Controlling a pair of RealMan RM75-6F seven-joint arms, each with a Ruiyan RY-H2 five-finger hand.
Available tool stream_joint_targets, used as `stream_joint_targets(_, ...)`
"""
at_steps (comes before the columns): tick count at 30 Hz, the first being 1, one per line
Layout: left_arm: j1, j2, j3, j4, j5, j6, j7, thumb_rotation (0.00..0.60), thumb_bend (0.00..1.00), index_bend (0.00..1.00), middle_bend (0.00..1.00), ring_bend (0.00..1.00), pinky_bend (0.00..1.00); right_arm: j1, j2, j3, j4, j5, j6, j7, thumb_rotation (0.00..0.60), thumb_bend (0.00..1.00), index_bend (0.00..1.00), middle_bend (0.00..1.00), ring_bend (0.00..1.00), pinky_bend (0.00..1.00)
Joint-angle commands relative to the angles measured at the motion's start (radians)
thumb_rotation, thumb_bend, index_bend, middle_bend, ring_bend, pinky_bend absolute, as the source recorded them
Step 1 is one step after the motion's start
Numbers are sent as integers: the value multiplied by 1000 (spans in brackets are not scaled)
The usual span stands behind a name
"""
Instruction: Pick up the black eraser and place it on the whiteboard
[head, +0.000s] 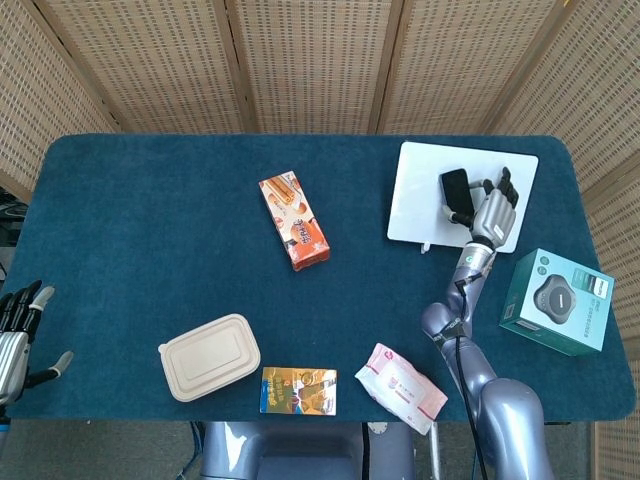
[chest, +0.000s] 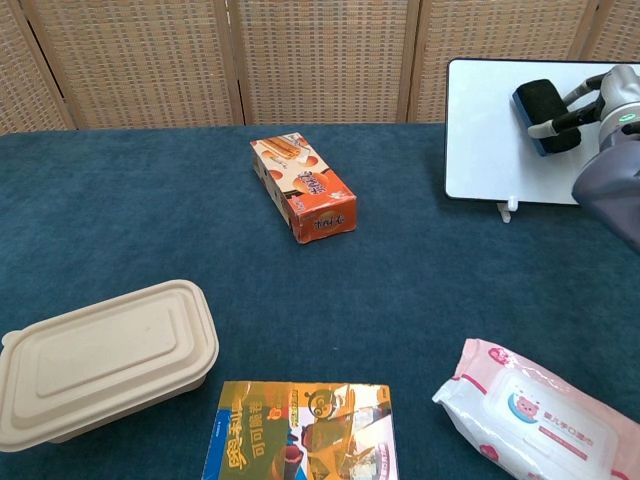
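Far right, our right hand (head: 489, 207) grips the eraser (head: 456, 188), a black block with a blue base, over the whiteboard (head: 418, 196). Our left hand (head: 14, 332) lies open near left; the lunchbox (head: 209, 357) is lidded.

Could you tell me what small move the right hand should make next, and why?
Probably lower the hand further before letting go: the right hand grips the black eraser, which already appears to sit over the whiteboard, well inside its edges in both views.
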Motion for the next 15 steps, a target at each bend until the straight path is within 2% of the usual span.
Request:
stream_joint_targets(1,0,0,0,0,1,0,0,600,252,0,0,0,0,0,-1,1,2,0,-2,0,600,184,455,0,0,0)
stream_joint_targets(15,-4,-4,2,1,-3,-7,7,600,252,0,0,0,0,-7,-3,2,12,-4,-22,1,600,183,455,0,0,0)
